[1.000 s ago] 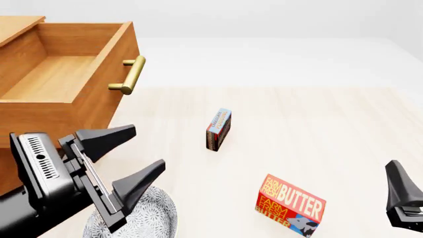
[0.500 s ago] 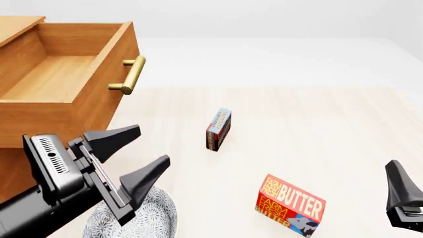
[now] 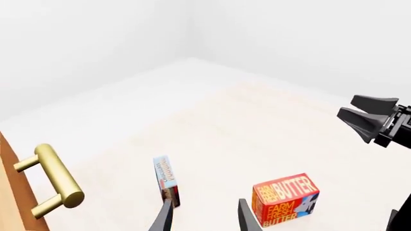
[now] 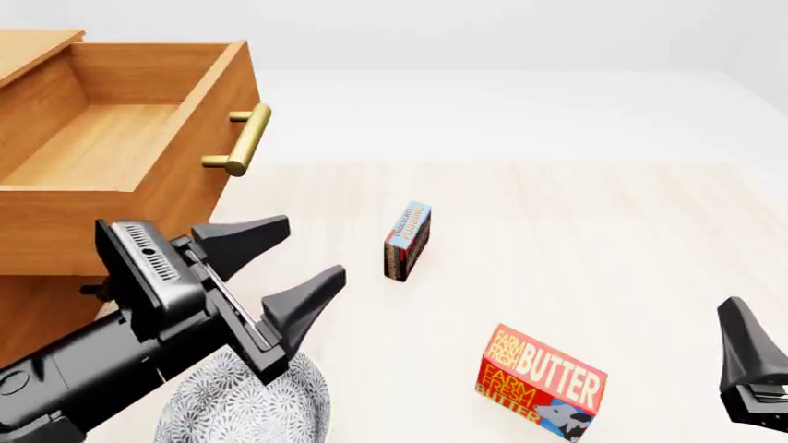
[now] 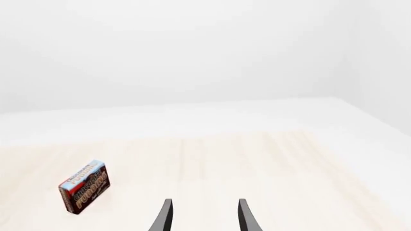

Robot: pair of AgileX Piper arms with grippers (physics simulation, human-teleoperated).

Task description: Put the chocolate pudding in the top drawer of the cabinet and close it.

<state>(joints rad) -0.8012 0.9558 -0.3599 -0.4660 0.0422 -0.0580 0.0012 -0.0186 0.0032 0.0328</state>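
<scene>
The left gripper (image 4: 286, 260) hangs above the tabletop (image 4: 591, 221) with its jaws spread wide and nothing between them — its black fingers (image 4: 246, 242) point toward the pudding (image 4: 408, 241). Below its arm lies a grey patterned plate (image 4: 253, 406), partly hidden by the arm. The pudding stands on its long edge, upright, near the middle of the tabletop and well apart from both grippers; in the left wrist view it (image 3: 166, 180) sits just beyond the fingertips (image 3: 163, 219), with the butter box (image 3: 284, 197) beside it on the other side of the open jaws. In the front view the butter (image 4: 541, 382) lies nearer the camera than the pudding, apart from it.

To the left stands the cabinet (image 4: 50, 305). Its top drawer (image 4: 117, 148) is pulled out, its wooden inside bare, and the brass handle (image 4: 242, 141) juts from its front toward the pudding.

The right gripper (image 5: 203, 214) stays low at the right edge — its jaws are parted and hold nothing, and the pudding (image 5: 85, 186) shows off to one side in its wrist view, not between the fingers.
</scene>
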